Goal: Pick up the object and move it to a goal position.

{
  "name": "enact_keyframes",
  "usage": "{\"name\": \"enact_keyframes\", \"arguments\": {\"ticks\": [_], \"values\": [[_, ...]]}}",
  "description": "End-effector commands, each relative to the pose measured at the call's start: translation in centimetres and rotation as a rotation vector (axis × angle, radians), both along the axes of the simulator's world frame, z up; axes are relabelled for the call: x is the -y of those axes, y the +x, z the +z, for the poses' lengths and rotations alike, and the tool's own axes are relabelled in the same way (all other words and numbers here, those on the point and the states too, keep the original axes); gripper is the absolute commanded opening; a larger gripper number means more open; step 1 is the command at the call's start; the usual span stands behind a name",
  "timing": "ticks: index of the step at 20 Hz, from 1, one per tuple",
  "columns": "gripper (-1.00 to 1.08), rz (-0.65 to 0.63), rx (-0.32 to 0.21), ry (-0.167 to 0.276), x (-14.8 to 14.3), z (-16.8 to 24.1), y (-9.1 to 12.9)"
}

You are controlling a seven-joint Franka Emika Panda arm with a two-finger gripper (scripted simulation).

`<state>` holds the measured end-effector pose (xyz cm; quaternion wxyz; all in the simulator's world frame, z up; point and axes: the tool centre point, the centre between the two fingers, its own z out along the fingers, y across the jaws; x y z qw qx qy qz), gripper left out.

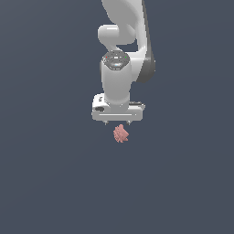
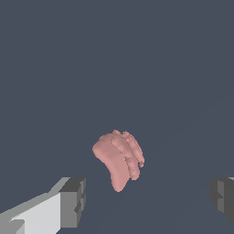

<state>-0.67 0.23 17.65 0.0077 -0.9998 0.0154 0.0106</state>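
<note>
- Below the pincer (image 1: 117,122), just under its fingertips and near its middle line, lies the pink lump (image 1: 120,133) on a bare grey floor (image 1: 45,183)
- Pincer spread wide and holding nothing; the wrist view shows the lump (image 2: 119,157) between the two dark finger pads (image 2: 73,201), touching neither
- Lump's longer side seems to run slanted across the gap, not squarely along it
- A straight drop looks enough, I judge
- Open floor all round, no edge or obstacle in sight

Plain dark slate-blue backdrop (image 1: 45,183), evenly lit
</note>
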Motion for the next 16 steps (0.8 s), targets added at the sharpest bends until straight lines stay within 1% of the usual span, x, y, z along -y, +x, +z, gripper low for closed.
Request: {"name": "enact_keyframes", "arguments": {"ticks": [1, 11, 16], "values": [[1.0, 0.0, 0.0, 0.0, 0.0, 0.0, 0.0], [1.0, 0.029, -0.014, -0.014, 1.5, 0.0, -0.2], [1.0, 0.029, -0.014, -0.014, 1.5, 0.1, -0.2]]}}
